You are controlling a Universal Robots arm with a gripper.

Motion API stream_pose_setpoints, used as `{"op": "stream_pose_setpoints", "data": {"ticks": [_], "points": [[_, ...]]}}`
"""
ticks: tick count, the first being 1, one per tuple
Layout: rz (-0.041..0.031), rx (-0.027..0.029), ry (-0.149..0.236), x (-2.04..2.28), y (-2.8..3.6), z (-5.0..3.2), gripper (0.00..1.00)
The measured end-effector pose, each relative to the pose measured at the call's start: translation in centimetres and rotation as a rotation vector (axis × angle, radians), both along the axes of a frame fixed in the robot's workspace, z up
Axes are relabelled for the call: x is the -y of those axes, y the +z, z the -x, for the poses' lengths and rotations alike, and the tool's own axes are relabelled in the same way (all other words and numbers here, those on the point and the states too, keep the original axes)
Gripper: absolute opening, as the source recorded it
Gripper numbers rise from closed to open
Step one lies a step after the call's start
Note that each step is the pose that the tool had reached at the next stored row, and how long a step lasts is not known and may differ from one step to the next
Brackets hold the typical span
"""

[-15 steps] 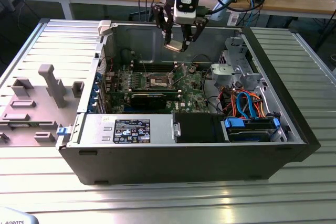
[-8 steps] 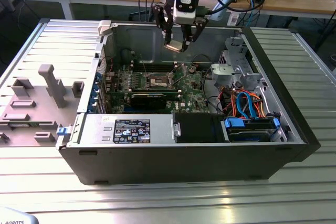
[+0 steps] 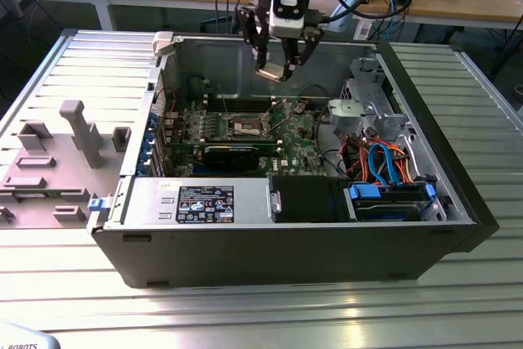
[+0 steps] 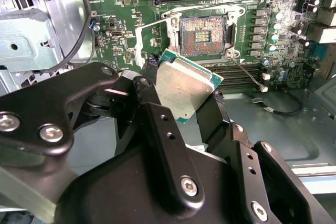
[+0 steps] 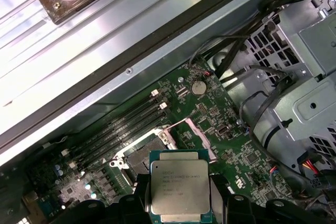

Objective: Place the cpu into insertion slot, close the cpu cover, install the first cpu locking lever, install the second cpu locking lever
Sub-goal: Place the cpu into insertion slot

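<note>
Gripping the cpu (image 3: 270, 73) by two opposite edges, the gripper (image 3: 274, 69) hangs over the open computer case (image 3: 286, 261) near its rear wall, well above the green circuit board (image 3: 300, 141); its black fingers (image 4: 160, 125) are closed on the chip, which sits between them with its silvery-grey top turned toward the first wrist view and slightly tilted in the second wrist view; nothing else touches it.

Below and a little toward the exterior view's left lies the insertion slot (image 3: 248, 126); in both wrist views it is a dark square with a thin silver rim, and its contact field is bare; no chip lies in it. Beside it in the first wrist view a thin silver frame stands swung away from the socket; I take this for the cpu cover (image 5: 200, 138), open and clear of the opening. The locking levers I cannot pick out with any certainty among the thin silver rods and wires around the socket.

As a judgement of progress: none of the four steps is finished; the chip is picked up and carried over the case, yet it is not over the socket and is well apart from it in height; seating it, closing the cover and fixing both levers all remain.
</note>
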State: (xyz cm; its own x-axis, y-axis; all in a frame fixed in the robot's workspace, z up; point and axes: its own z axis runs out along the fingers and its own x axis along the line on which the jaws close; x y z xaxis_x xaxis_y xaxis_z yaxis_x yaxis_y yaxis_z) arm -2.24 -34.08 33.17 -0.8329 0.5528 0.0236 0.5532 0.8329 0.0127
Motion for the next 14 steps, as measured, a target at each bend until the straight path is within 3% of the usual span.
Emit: {"op": "stream_pose_setpoints", "data": {"ticks": [14], "points": [[0.0000, 0.0000, -0.038, 0.00, -0.02, 0.00, 0.54]]}}
